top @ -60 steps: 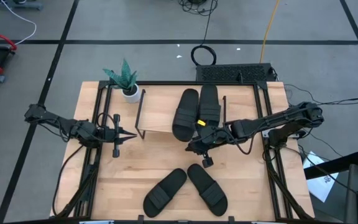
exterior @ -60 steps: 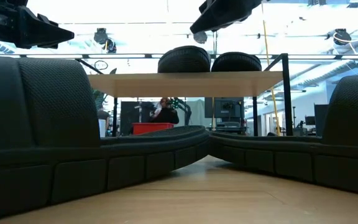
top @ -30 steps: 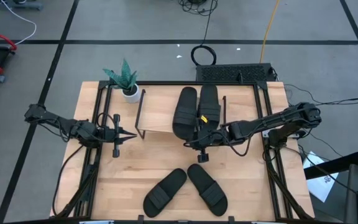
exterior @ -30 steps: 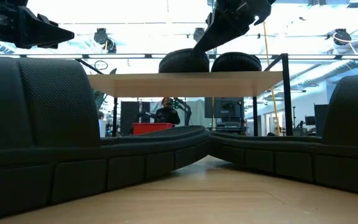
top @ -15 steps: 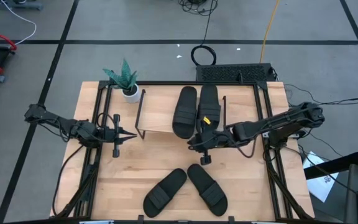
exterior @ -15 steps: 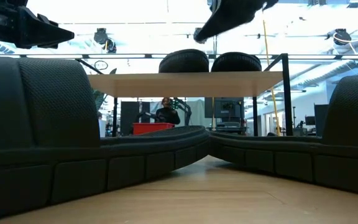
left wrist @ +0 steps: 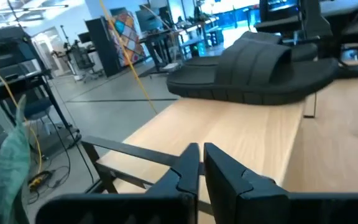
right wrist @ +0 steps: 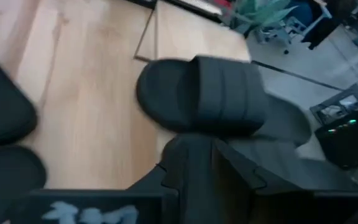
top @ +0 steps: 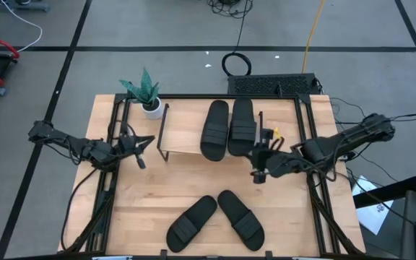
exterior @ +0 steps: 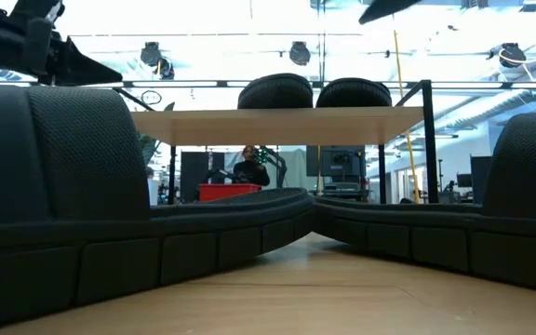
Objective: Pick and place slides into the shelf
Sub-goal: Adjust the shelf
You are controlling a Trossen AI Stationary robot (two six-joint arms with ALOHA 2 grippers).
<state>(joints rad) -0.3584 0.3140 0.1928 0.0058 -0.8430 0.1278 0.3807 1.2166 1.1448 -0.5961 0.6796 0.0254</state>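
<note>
Wooden tabletop (top: 179,184) carries the low wood-topped wire shelf (top: 186,133) with two black ribbed slides (top: 228,128); right gripper (top: 260,165) hovers beside it, fingers barely parted, empty; left gripper (top: 140,150) pressed together.

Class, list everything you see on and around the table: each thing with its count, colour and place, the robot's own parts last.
Slides on the shelf: two, black, side by side on the top board.
Slides on the table: two, black, near front edge, heels meeting in a V.
Shelf: one, light wood top with black wire frame, table's back half.
Potted plant: one, green in white pot, back left corner.
Table: one, light wood.
Person: one, dark top, room behind.
Left gripper: shut, empty, left of shelf.
Right gripper: empty, just right of shelf.
</note>
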